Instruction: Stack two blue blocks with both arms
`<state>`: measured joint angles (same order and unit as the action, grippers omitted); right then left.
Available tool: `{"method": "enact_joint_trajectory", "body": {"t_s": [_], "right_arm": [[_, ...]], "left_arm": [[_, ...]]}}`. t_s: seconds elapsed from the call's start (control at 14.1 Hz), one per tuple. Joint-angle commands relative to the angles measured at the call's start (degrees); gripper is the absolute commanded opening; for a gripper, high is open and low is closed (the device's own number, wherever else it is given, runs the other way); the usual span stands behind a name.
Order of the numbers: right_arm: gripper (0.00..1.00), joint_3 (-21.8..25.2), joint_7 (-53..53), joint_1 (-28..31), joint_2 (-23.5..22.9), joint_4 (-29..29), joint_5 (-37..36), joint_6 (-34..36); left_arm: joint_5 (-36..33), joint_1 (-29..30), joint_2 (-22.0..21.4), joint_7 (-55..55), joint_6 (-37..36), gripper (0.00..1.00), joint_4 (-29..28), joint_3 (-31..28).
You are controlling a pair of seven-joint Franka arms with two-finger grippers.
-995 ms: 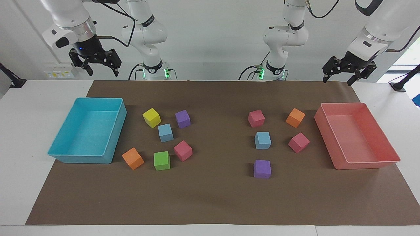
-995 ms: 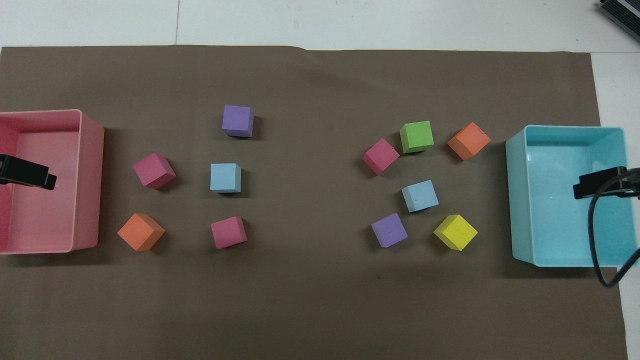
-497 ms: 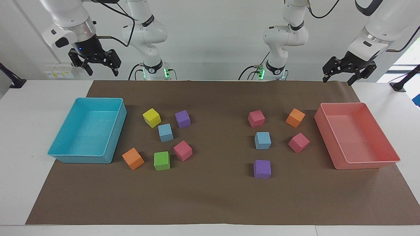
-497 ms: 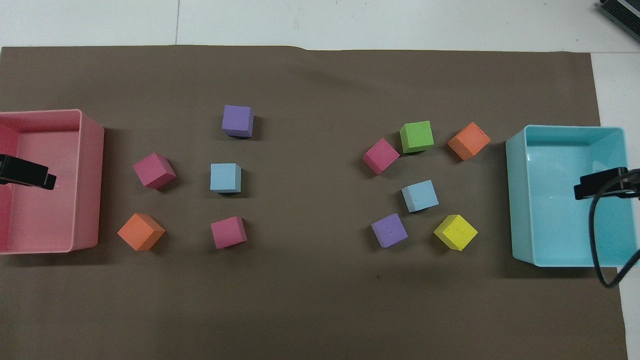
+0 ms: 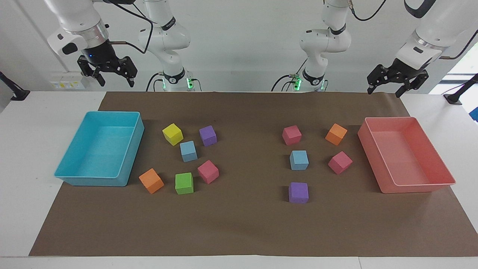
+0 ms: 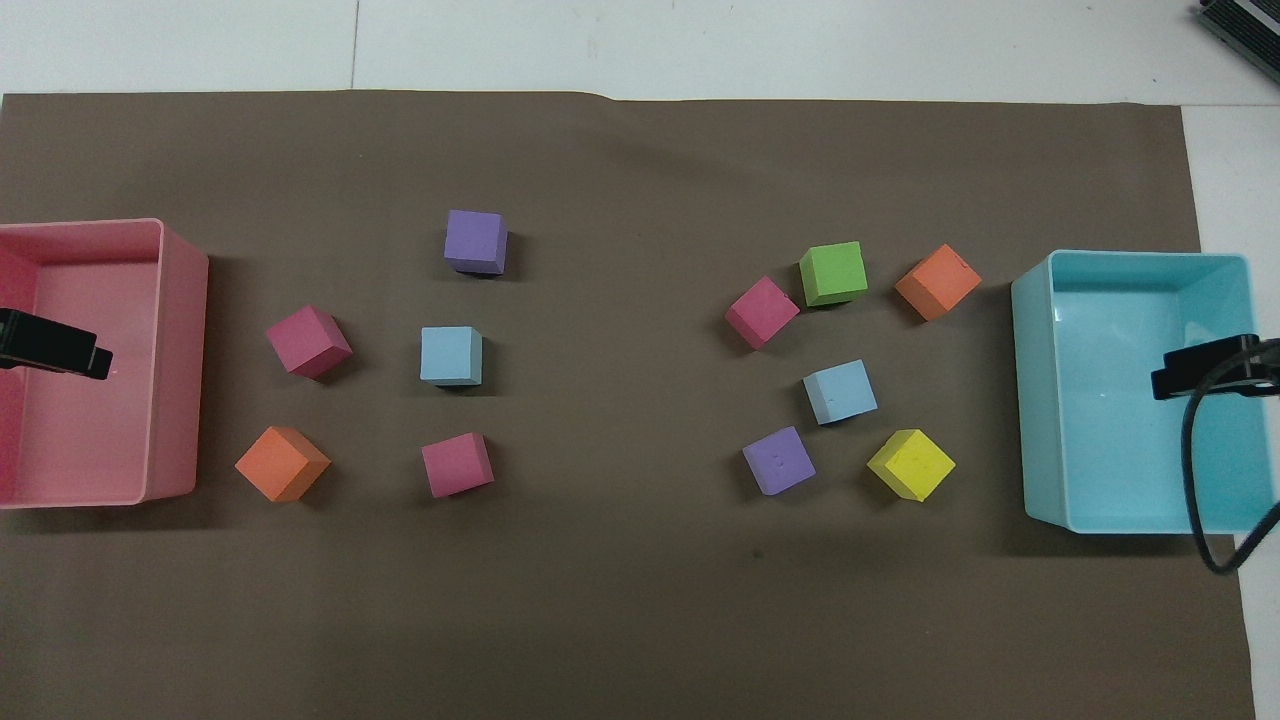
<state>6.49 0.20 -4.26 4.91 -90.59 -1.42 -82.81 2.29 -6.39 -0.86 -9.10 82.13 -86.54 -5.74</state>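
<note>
Blue blocks point(image 5: 188, 151) point(image 5: 299, 160) both unstacked on counter, well below left gripper point(image 5: 386, 84) and right gripper point(image 5: 110, 74); both wide open, empty; nothing started.

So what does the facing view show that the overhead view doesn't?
Only the facing view shows the arms and both whole pincers, open and raised: left pincer, right pincer. Only the overhead view shows a dark object at the table's corner. Both show the two blue blocks, apart, among other cubes, and the turquoise tray and pink tray.
</note>
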Motion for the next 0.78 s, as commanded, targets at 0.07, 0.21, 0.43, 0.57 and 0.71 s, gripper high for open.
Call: {"method": "enact_joint_trajectory", "body": {"t_s": [0.07, 0.21, 0.43, 0.57, 0.71], "right_arm": [[1.0, 0.02, -1.43, 0.65, 1.86, -2.48, 0.37, -0.77], [1.0, 0.02, -1.6, 0.74, 1.86, -2.49, 0.37, -0.69], [1.0, 0.11, -1.43, 1.36, 1.86, -2.75, 0.37, -1.04], [1.0, 0.02, -1.17, 1.09, 1.86, -2.75, 0.37, -1.65], [1.0, 0.02, -1.08, 0.83, 1.86, -2.84, 0.37, -1.92]], "left_arm": [[0.26, -0.03, -0.73, -0.48, -0.66, 1.0, -0.21, -0.15], [0.26, 0.06, -0.73, -0.56, -0.66, 1.0, -0.21, -0.15], [0.26, -0.03, -0.73, -0.56, -0.66, 1.0, -0.29, -0.15], [0.26, -0.11, -0.73, -0.48, -0.74, 1.0, -0.29, -0.06], [0.26, -0.12, -0.73, -0.48, -0.83, 1.0, -0.29, -0.06]]}}
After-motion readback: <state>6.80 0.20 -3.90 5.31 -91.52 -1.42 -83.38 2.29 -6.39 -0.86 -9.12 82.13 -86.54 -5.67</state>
